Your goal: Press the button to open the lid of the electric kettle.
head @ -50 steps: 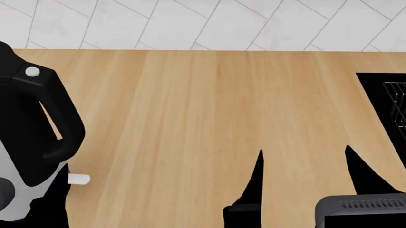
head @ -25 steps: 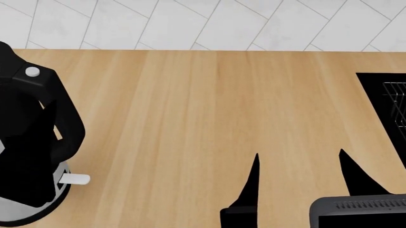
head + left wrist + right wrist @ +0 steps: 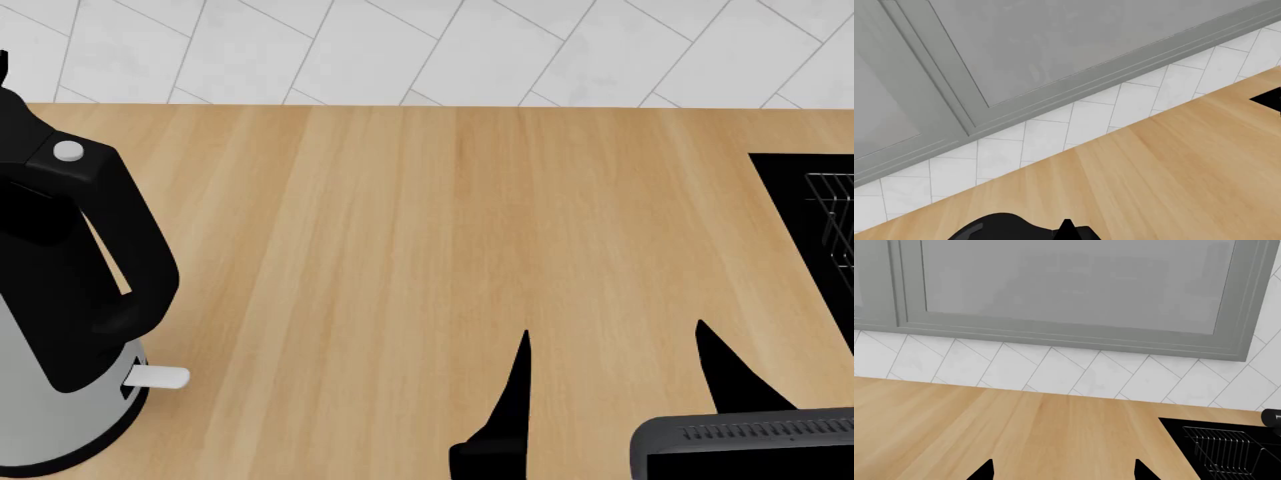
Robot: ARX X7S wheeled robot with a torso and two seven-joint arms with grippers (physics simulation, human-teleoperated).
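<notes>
The electric kettle stands at the head view's left edge, light grey with a black loop handle. The small round white button sits in the handle's top, uncovered. The black lid is mostly cut off by the frame edge. My left gripper shows in the left wrist view as one joined black tip, shut, just beside a rounded black kettle part. My right gripper is open and empty over bare wood, far right of the kettle; it also shows in the right wrist view.
A flat white tab sticks out near the kettle's base. A black recessed basin with a wire rack lies at the counter's right end, also in the right wrist view. White tiled wall and grey cabinet doors stand behind.
The left arm, which covered the kettle's lower body, has moved up and left to the edge of the head view, so the grey body shows. The right gripper has drifted slightly left and down.
</notes>
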